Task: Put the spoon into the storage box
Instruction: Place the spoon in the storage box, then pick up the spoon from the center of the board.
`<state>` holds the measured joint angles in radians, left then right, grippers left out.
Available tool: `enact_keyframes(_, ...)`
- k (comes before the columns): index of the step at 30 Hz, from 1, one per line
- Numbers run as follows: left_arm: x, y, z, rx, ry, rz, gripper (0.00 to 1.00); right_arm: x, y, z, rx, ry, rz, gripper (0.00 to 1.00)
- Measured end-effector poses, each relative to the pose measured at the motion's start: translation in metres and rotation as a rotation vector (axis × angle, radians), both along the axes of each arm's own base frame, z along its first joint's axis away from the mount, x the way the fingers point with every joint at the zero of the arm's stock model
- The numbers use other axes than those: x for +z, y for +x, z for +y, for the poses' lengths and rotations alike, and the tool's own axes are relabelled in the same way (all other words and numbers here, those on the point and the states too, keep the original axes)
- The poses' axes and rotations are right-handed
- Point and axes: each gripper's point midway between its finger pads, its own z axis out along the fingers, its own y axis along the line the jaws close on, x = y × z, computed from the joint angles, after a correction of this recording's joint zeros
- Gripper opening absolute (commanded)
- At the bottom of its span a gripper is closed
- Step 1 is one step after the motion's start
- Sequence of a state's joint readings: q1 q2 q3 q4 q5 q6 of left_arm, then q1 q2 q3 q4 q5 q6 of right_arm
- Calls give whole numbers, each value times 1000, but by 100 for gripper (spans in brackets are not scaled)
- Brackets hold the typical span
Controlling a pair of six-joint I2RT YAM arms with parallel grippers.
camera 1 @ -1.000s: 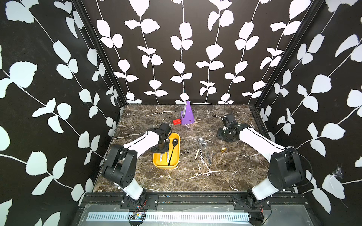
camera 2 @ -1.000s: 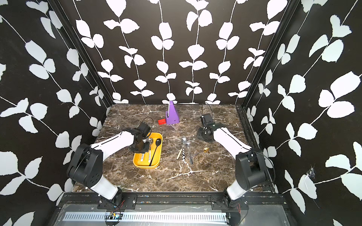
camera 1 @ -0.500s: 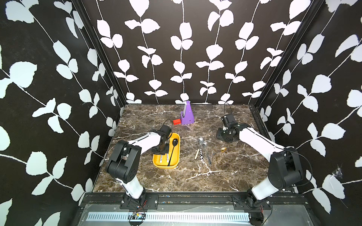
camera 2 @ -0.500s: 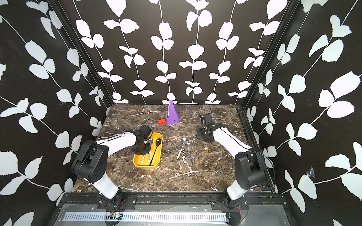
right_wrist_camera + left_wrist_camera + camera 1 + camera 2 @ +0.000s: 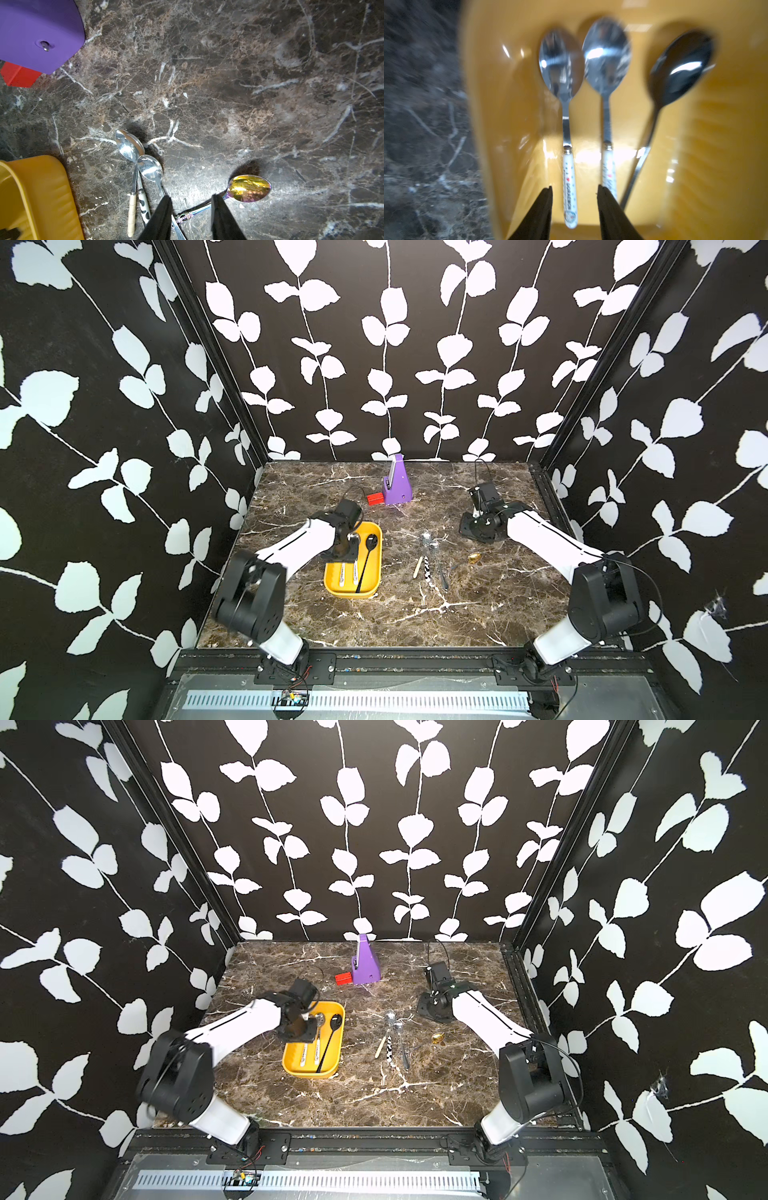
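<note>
The yellow storage box (image 5: 351,594) (image 5: 309,1073) lies left of the table's middle. Three spoons rest in it side by side: two silver ones with white dotted handles (image 5: 566,145) (image 5: 607,83) and a black one (image 5: 679,68). My left gripper (image 5: 574,187) (image 5: 348,558) hovers low over the box's near half. It is open, and one white handle lies loose between its fingers, touching neither. My right gripper (image 5: 191,196) (image 5: 473,526) is open above the marble, over the thin handle of an iridescent gold spoon (image 5: 249,188).
Several loose spoons lie mid-table: silver bowls (image 5: 149,168), a wooden handle (image 5: 131,214), a cow-patterned handle (image 5: 144,207), plus the gold one (image 5: 473,558). A purple wedge stand (image 5: 397,483) with a red block (image 5: 375,498) stands at the back. Patterned walls enclose three sides.
My left gripper has opened and let go of the white-handled spoon, which now lies in the box. The left arm shifted slightly. The right arm has not moved.
</note>
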<state>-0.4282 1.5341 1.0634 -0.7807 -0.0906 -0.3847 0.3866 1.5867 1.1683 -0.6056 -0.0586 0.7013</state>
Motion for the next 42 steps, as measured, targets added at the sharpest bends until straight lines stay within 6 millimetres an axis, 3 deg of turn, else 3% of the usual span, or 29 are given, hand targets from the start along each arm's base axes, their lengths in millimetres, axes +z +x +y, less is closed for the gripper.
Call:
enact_keyframes(6,70,11,-5,-27,-78,-192,54,-14,-12,23,87,-67,23,39)
enact_keyframes(9,94,7,-1,-35,-87,-254,56,-25,-21,44,158,-114,49,39)
enact_keyframes(12,107,3,6,-30,-81,-286,56,-32,-27,67,223,-141,66,39)
enact_keyframes(18,112,0,17,-18,-62,-297,57,-42,-35,98,299,-160,86,40)
enact_keyframes(22,107,-2,19,-16,-56,-287,57,-51,-38,108,320,-169,106,39)
enact_keyframes(34,108,-3,27,-11,-46,-291,57,-87,-55,112,358,-235,231,29)
enact_keyframes(42,108,-2,29,-11,-45,-290,57,-92,-53,110,366,-286,247,17)
